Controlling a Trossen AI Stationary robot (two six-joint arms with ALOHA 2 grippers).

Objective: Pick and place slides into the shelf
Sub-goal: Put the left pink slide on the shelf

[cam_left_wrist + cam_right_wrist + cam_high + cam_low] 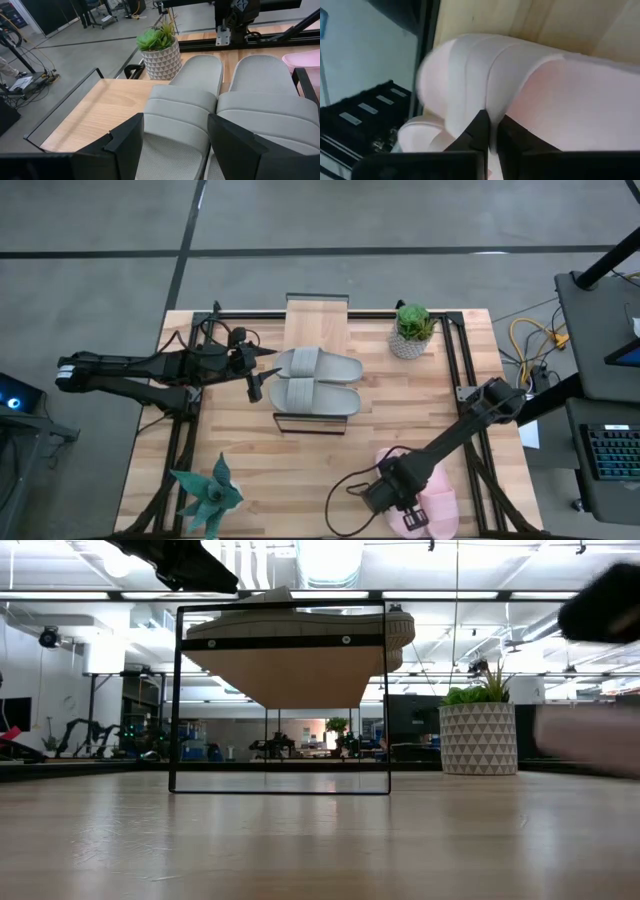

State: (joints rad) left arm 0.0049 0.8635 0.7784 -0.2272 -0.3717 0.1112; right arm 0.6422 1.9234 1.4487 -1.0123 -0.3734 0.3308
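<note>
Slides first: the grey pair sits side by side on top of the shelf, toes pointing toward the left arm, while the pink slides are down at the near right corner of the table.

Biggest thing in view is the room: a grey concrete floor with dark seam lines all around, and from table height a big open workshop with strip lights on the ceiling and equipment along the far wall. The table is light wood planks with a black metal frame along its edges. A desk with a keyboard stands off to the right, yellow cables on the floor next to it.

Left end effector hangs level at the toe end of the grey pair, fingers apart just in front of the toes; can't tell if they touch them. Right end effector is down over the pink slides, fingers pinched together on the strap of a pink slide.

Smaller stuff: a green plant in a white patterned pot beside the shelf's far right, and a spiky teal plant at the near left edge.
</note>
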